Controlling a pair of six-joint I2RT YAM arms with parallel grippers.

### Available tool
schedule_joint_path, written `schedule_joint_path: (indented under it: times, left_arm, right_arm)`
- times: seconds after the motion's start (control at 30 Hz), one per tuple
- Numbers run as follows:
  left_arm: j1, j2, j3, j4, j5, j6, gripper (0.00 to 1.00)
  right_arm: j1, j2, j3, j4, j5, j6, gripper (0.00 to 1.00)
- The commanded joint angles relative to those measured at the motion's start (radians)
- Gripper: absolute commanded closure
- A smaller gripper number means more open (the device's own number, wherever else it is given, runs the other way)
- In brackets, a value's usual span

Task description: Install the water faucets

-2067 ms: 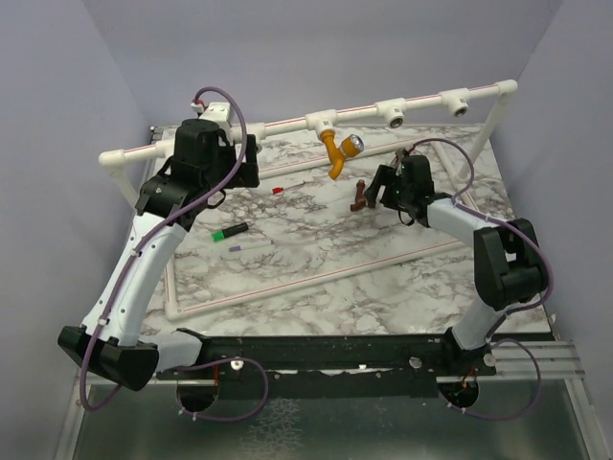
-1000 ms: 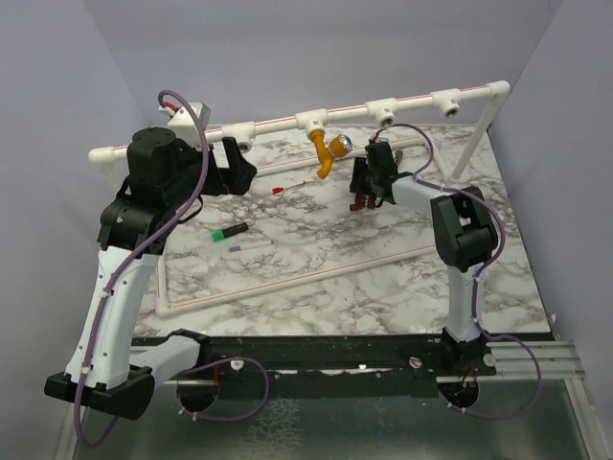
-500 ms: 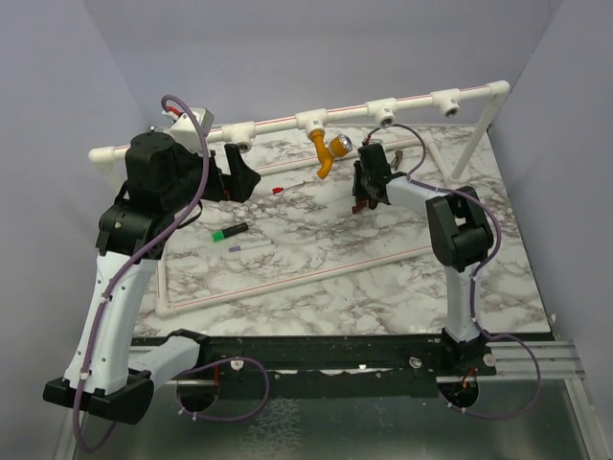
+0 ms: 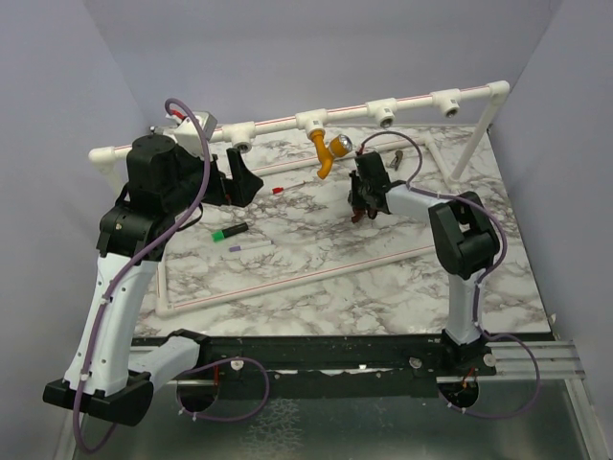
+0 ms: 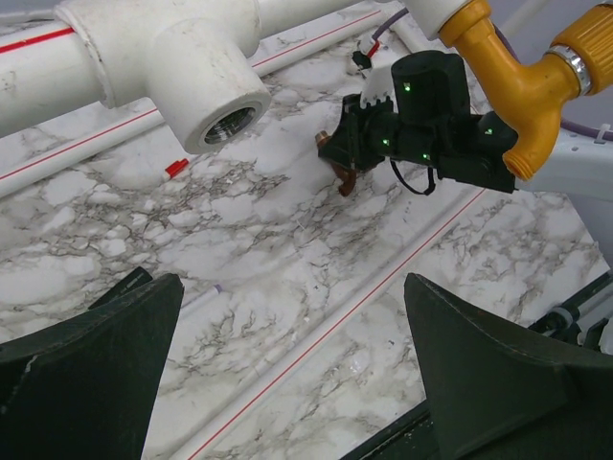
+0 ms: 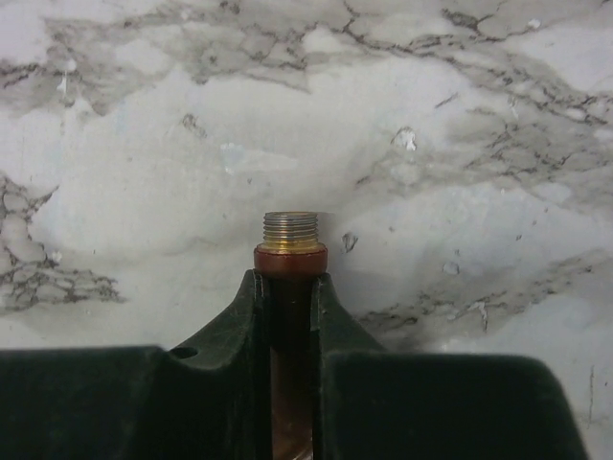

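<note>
The orange-yellow faucet (image 4: pixel 329 153) with a silver knob hangs from a T-fitting on the white pipe rail (image 4: pixel 278 123); it also shows in the left wrist view (image 5: pixel 522 86). The dark reddish-brown faucet (image 6: pixel 290 259) sits between my right gripper's (image 6: pixel 287 287) fingers, which are shut on it, its threaded brass end poking out over the marble. From above, this right gripper (image 4: pixel 362 196) stands low over the table just below the orange faucet, with the brown faucet (image 4: pixel 357 206) in it. My left gripper (image 4: pixel 239 177) hangs open and holds nothing, below an open T-fitting (image 5: pixel 215 86).
A green marker (image 4: pixel 230 231), a white pen with a purple tip (image 4: pixel 251 246) and a red-tipped pen (image 4: pixel 287 188) lie on the marble. A white pipe frame (image 4: pixel 287 278) rims the board. Two further T-fittings (image 4: pixel 385 113) sit on the rail, and a post (image 4: pixel 474 134) stands at the right.
My right gripper's fingers have closed onto the dark reddish-brown faucet. The left arm has shifted only slightly and stays open.
</note>
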Motion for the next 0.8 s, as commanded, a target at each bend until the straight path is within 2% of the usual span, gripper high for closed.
schedule_joint_path:
  times: [0.0, 0.17, 0.57, 0.77]
  left_arm:
    - [0.002, -0.018, -0.013, -0.016, 0.052, -0.016, 0.01]
    - [0.002, -0.024, -0.030, -0.018, 0.067, -0.037, 0.01]
    - [0.002, -0.025, -0.078, -0.016, 0.122, -0.120, 0.01]
    - [0.002, -0.032, -0.126, -0.017, 0.161, -0.147, 0.01]
  right_arm:
    - [0.015, -0.081, -0.093, 0.008, -0.108, -0.029, 1.00]
    - [0.024, -0.184, -0.203, 0.108, -0.197, -0.042, 1.00]
    - [0.093, -0.484, -0.462, 0.354, -0.278, -0.049, 0.99]
    - [0.129, -0.644, -0.631, 0.532, -0.349, -0.034, 1.00]
